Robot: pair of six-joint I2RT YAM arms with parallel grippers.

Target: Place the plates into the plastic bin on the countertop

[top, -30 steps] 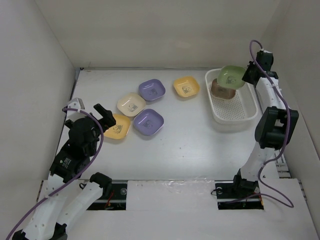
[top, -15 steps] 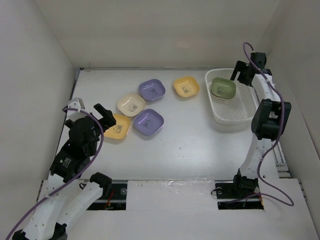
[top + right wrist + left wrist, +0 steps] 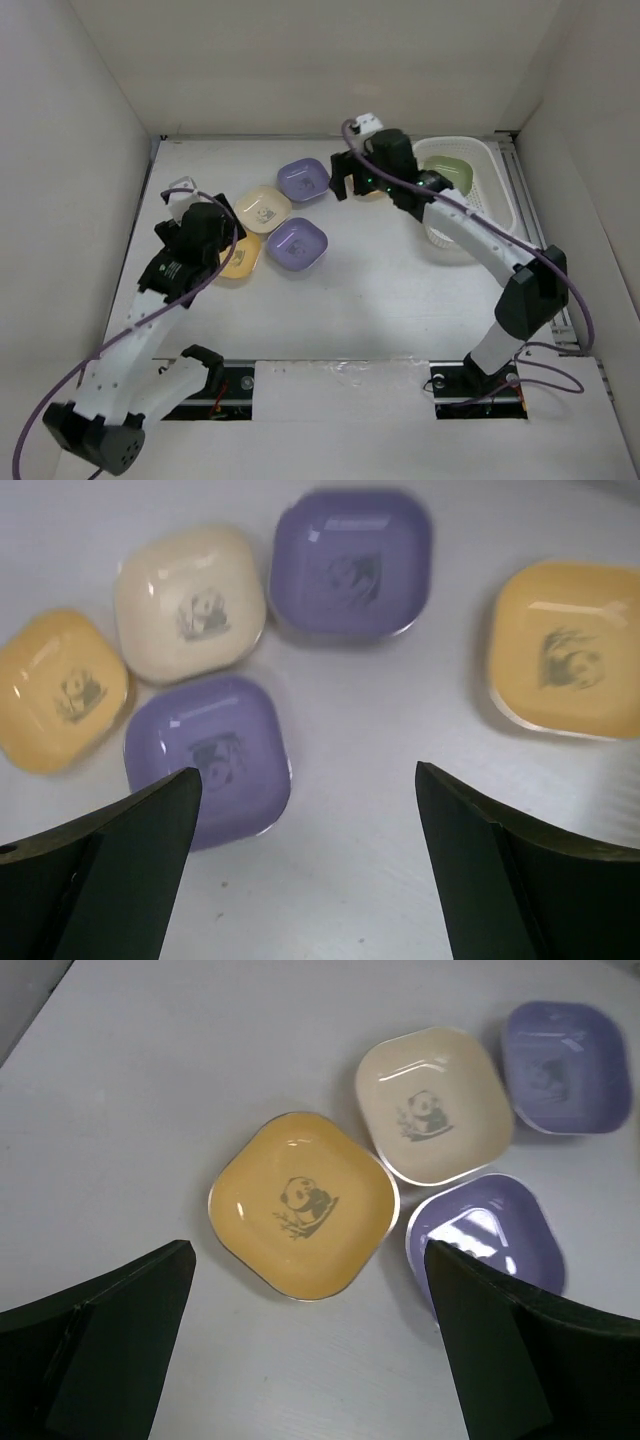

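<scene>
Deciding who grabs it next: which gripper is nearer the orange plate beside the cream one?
Left. The left gripper hangs open well above the orange plate, which shows between its fingers. The right gripper, also open, is across the cluster by the far purple plate.

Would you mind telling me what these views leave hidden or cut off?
- Top view: the right arm covers part of the plastic bin; anything under the green plate is unseen.
- Top view: the left arm overlaps the orange plate.
- Right wrist view: the yellow plate runs off the right edge.
- Left wrist view: a finger covers the near purple plate's corner.
</scene>
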